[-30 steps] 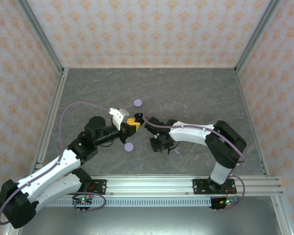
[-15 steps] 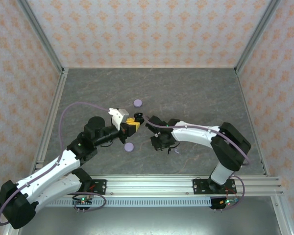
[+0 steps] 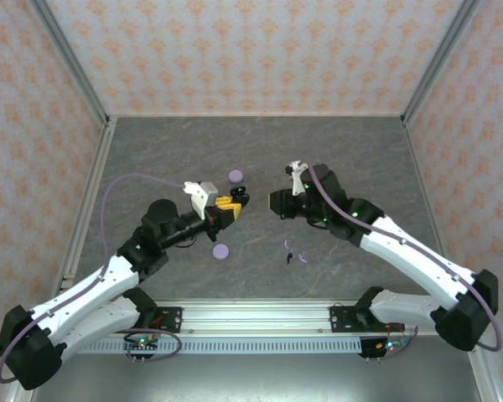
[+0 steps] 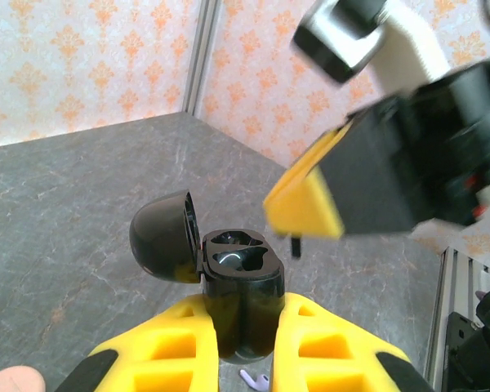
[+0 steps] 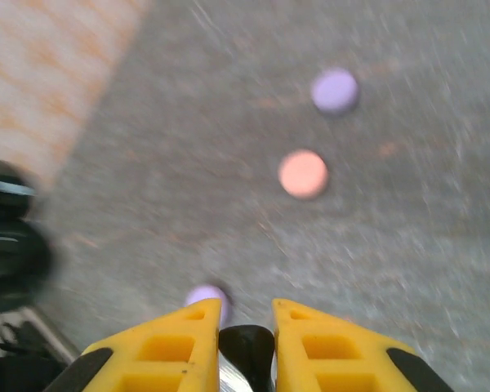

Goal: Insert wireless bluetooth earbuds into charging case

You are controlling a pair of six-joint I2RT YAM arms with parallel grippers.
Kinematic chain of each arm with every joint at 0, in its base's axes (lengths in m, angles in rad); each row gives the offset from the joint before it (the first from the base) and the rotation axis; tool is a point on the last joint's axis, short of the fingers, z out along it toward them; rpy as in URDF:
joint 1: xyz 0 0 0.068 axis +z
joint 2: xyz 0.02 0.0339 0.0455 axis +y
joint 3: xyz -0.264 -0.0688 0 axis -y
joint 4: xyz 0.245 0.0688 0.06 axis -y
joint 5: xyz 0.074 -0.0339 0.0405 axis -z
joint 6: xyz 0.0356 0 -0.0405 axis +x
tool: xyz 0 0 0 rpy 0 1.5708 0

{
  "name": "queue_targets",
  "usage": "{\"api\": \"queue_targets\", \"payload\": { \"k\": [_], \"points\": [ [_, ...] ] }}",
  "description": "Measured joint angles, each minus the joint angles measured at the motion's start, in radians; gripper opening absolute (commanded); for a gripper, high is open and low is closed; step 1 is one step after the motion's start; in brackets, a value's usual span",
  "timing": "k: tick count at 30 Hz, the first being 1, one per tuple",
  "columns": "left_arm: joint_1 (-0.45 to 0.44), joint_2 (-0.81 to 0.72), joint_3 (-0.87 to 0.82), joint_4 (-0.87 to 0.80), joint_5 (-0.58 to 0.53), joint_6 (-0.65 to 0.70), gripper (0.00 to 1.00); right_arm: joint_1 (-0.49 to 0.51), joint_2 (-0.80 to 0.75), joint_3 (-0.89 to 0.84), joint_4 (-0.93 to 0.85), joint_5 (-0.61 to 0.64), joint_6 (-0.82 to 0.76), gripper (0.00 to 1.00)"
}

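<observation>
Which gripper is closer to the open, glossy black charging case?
Left. The left gripper clamps the case; the right gripper, gripping a small black earbud, hovers beside it, apart.

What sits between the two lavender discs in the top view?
The left hand, shut on the open black case, sits between the far lavender disc and the near lavender disc. The top view shows it.

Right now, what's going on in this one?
The left fingers are shut on a black charging case with its lid flipped open. The right fingers pinch a small black earbud and hang close beside the case; the earbud is not yet in a socket. A few loose earbuds and two lavender discs lie on the table.
</observation>
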Motion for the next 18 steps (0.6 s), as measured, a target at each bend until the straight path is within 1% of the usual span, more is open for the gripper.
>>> {"api": "queue_targets", "payload": {
  "k": [4,8,14,18],
  "points": [
    [0.0,0.029,0.005,0.031,0.007,-0.001,0.04,0.001,-0.068,0.03,0.1,-0.048,-0.012,0.2],
    [0.0,0.055,0.016,0.051,0.022,-0.007,0.04,0.023,-0.093,0.044,0.173,-0.074,-0.03,0.21],
    [0.0,0.089,0.039,0.084,0.034,-0.015,0.04,0.086,-0.082,0.044,0.243,-0.078,-0.05,0.21],
    [-0.013,0.096,0.046,0.092,0.047,-0.015,0.04,0.093,-0.042,0.044,0.286,-0.078,-0.06,0.21]
  ]
}}
